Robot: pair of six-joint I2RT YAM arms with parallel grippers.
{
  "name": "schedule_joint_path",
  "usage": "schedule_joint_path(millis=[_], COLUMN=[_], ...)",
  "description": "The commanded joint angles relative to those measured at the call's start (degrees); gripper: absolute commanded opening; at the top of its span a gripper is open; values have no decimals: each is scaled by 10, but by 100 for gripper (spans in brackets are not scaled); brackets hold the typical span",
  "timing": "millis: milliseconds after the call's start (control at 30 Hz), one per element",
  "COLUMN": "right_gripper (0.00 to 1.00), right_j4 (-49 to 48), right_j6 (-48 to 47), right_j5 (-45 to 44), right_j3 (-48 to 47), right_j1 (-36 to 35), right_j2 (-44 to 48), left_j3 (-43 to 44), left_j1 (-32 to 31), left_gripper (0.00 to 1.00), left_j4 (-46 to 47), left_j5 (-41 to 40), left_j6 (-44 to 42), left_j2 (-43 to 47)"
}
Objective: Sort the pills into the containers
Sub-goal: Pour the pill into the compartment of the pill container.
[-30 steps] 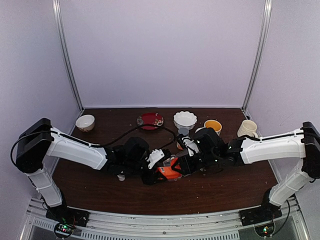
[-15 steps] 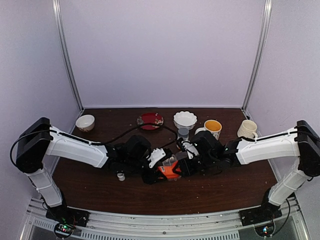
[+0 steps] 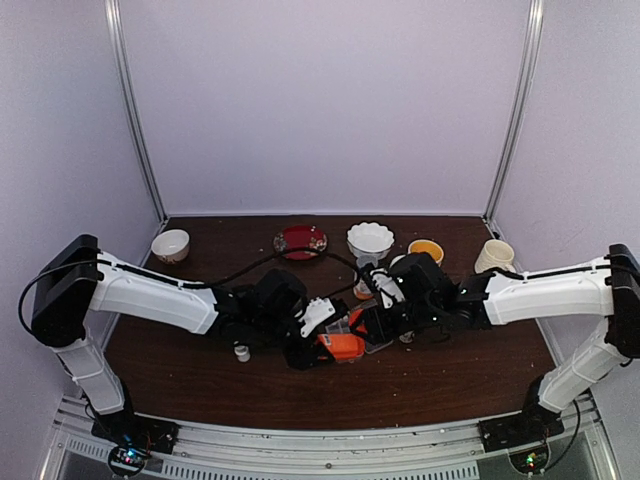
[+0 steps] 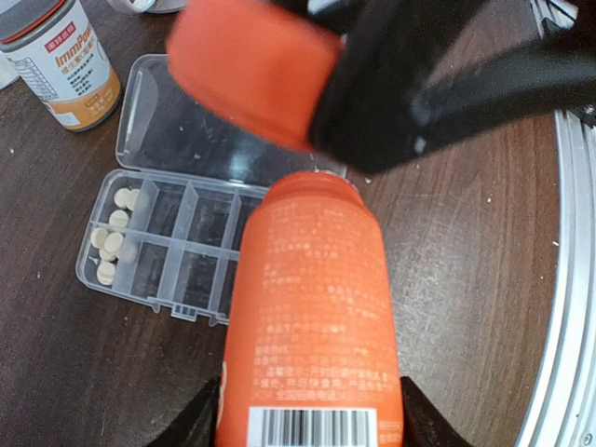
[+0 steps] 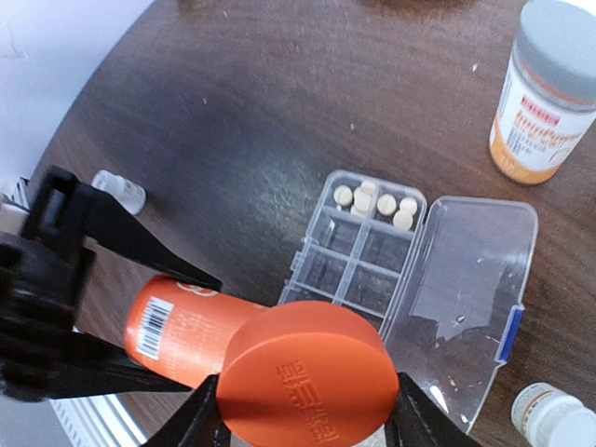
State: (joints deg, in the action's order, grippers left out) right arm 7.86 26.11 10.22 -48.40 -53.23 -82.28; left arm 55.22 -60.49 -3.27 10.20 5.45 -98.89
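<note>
Orange bottle, cap off
Left fingers clamp bottle, right fingers clamp cap; open pill box just beyond them.

Orange cap in R gripper, pillbox beyond

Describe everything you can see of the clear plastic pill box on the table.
The clear plastic rectangular pill box lies flat and open on the dark brown wooden table. Thin walls divide it into small cells. Its hinged clear lid is folded back flat beside it, with a blue latch on its edge. Several pale round tablets sit at one end; the other visible cells look empty. No end effector touches it.
</note>
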Motion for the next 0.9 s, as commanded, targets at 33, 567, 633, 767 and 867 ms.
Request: schedule_joint_path(millis=[33, 567, 633, 767, 867], right_gripper=[0, 0, 0, 0, 0], right_j4=[18, 6, 12, 10, 18], right_j6=[4, 1, 5, 10, 5], right_j5=[-11, 6, 16, 22, -3], right_j3=[11, 13, 14, 13, 9], right_j1=[-16, 9, -2, -17, -15], right_j2=[-68, 15, -26, -80, -61], left_j3=[17, 41, 45, 50, 52], left_j1=[-3, -4, -4, -4, -5], left_gripper=[0, 0, 0, 0, 0], left_j4=[-13, -49, -53, -57, -63], left_j5=[-1, -8, -7, -5, -6], left_j6=[-8, -7, -7, -6, -6], left_j2=[-2, -2, -2, -2, -3])
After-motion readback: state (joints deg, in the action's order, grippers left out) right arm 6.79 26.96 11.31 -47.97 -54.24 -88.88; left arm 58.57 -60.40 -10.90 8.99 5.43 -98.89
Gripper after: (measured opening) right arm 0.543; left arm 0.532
